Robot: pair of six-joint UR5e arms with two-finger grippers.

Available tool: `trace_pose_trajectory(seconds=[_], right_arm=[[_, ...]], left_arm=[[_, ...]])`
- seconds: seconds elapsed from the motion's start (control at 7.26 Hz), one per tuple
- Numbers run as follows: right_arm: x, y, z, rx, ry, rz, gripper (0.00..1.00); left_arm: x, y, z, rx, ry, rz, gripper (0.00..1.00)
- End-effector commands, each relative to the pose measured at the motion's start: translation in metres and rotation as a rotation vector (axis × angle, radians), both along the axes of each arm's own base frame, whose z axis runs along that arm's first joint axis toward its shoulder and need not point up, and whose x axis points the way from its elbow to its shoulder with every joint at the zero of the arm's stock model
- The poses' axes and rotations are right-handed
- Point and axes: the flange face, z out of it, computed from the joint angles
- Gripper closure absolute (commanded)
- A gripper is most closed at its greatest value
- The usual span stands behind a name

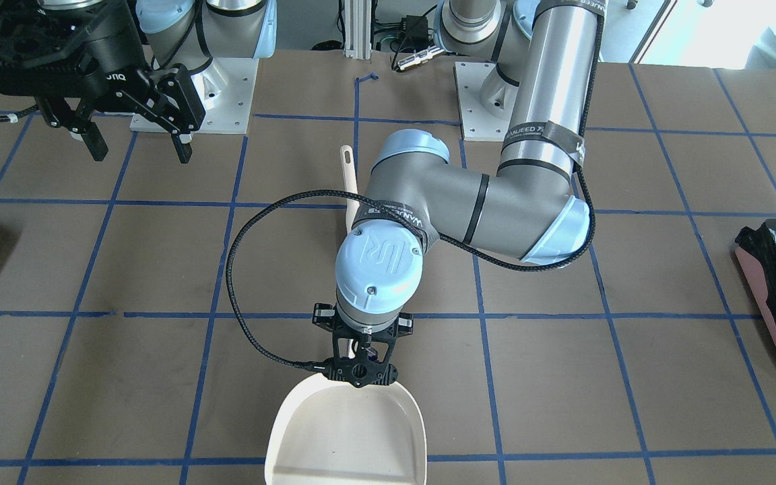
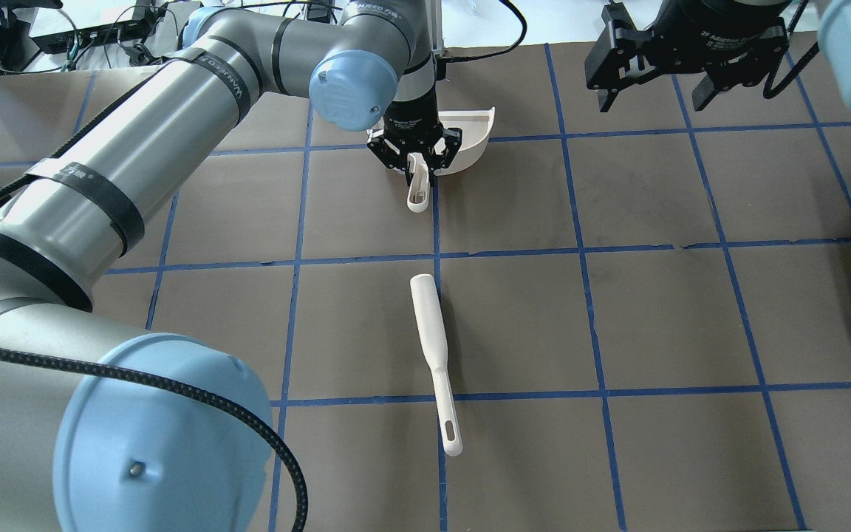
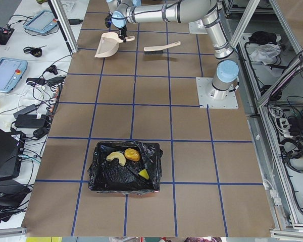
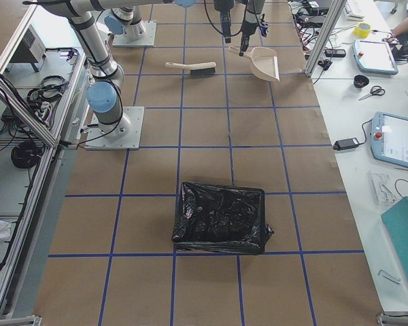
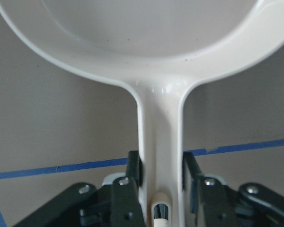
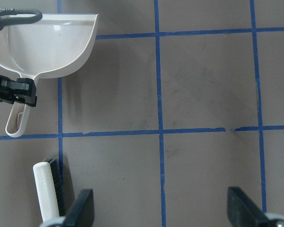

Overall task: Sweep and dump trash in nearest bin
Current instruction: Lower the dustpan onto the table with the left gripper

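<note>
The cream dustpan (image 1: 344, 438) hangs empty above the table, and my left gripper (image 1: 360, 357) is shut on its handle (image 5: 161, 127). In the left wrist view the fingers (image 5: 135, 165) press both sides of the handle. The trash (image 3: 133, 155), a brown lump with yellow and pale pieces, lies inside the bin (image 3: 97, 174), a black-bag-lined container whose pink side (image 1: 765, 303) shows at the table's end on my left. My right gripper (image 1: 139, 145) is open and empty, held above the table away from the dustpan (image 6: 47, 47).
A cream hand brush (image 2: 433, 347) lies loose on the table between the dustpan and my base. A second black-bag-lined container (image 4: 221, 217) stands at the table's end on my right. Blue tape lines grid the brown tabletop.
</note>
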Motion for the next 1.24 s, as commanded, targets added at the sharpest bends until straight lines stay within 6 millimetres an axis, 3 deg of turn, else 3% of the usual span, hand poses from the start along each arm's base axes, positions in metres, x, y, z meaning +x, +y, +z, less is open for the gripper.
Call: trace_pose_trajectory(seconds=[0.0, 0.28, 0.69, 0.83, 1.1], right_arm=[[-0.001, 0.001, 0.001, 0.002, 0.000, -0.001, 0.00], [-0.001, 0.003, 0.000, 0.005, 0.000, -0.001, 0.00], [-0.001, 0.003, 0.000, 0.005, 0.000, -0.001, 0.00], [-0.001, 0.003, 0.000, 0.005, 0.000, -0.001, 0.00], [-0.001, 0.003, 0.000, 0.005, 0.000, -0.001, 0.00]], left_arm=[[-0.003, 0.003, -0.008, 0.010, -0.008, -0.003, 1.00], [-0.001, 0.009, -0.020, 0.033, -0.020, -0.003, 1.00], [-0.001, 0.009, -0.020, 0.036, -0.014, 0.007, 1.00], [-0.001, 0.010, -0.020, 0.037, -0.015, 0.007, 0.87], [-0.003, 0.012, -0.015, 0.030, -0.011, 0.006, 0.81]])
